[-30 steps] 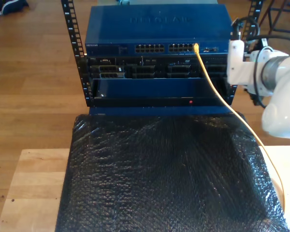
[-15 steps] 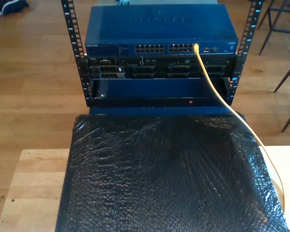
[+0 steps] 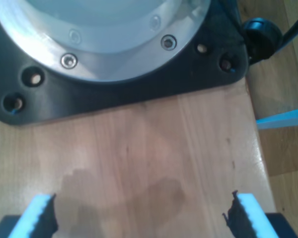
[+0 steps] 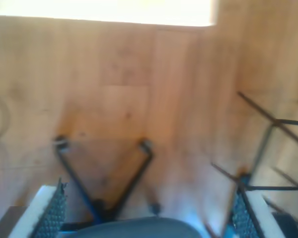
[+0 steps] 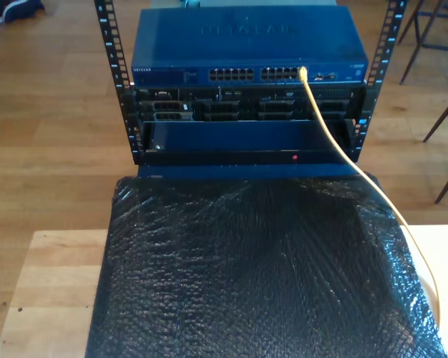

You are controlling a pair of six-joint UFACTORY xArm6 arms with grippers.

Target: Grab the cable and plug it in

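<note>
Yellow and skinny, the cable [image 5: 336,145] already has its plug end sitting in a port at the exterior view's right end of the blue switch's [image 5: 246,45] port row. From there it droops down across the rack gear below the switch and trails off over the black bubble-wrap sheet [image 5: 261,276] in front of the switch.

It looks light and floppy, so I'd guess it bends wherever you pinch it. Best hold is probably right behind the plug, where it's stiffest; the little clip looks easy to snap.

My first gripper [image 3: 139,218] is spread wide over bare wooden tabletop beside an arm base [image 3: 114,59], holding nothing. My second gripper [image 4: 149,213] is also spread and empty, looking at wood floor and chair legs [image 4: 104,178].
</note>
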